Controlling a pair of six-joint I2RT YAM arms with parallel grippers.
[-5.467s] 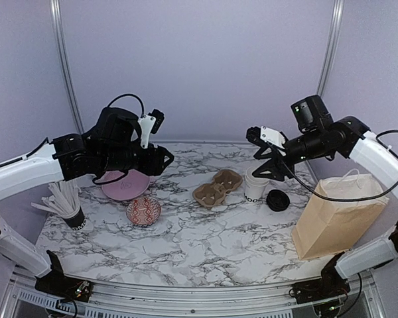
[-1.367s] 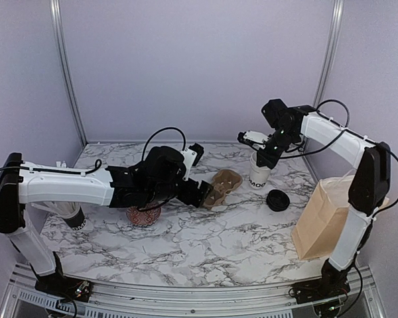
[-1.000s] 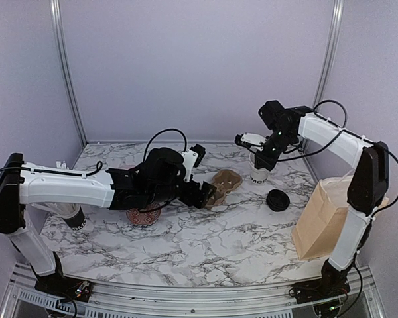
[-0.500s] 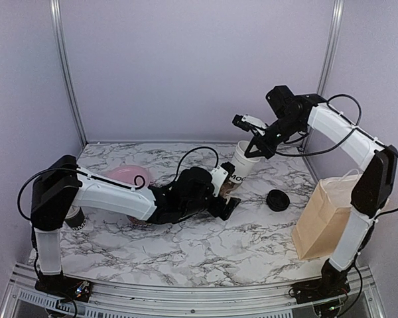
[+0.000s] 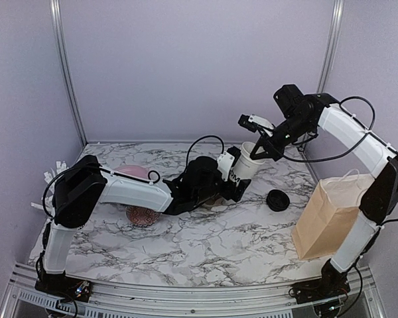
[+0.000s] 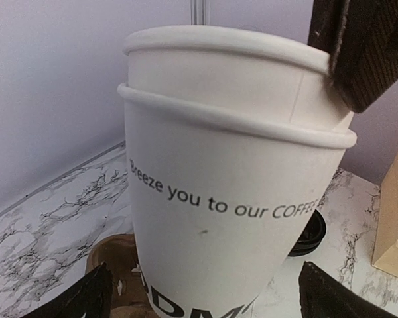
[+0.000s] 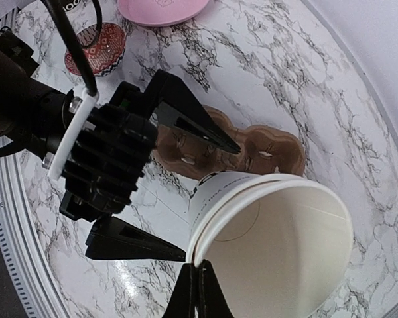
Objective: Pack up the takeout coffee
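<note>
The takeout coffee (image 5: 242,165) is two nested white paper cups with black lettering, lidless and empty inside, held tilted above the table. My right gripper (image 5: 257,152) is shut on the rim; in the right wrist view its fingers (image 7: 198,291) pinch the cup wall (image 7: 272,245). My left gripper (image 5: 235,183) is open, one fingertip on each side of the lower cup body (image 6: 232,199) and apart from it. The black lid (image 5: 277,199) lies on the marble to the right.
The brown pulp cup tray (image 7: 252,149) lies under the cups, partly hidden by my left gripper. A brown paper bag (image 5: 335,218) stands at the right. A pink plate (image 5: 129,173) and a red patterned bowl (image 5: 143,215) sit to the left.
My right gripper has lifted the cups off the table and tilted them rightward. My left arm has reached right across the tray, and its jaws now flank the cups.
</note>
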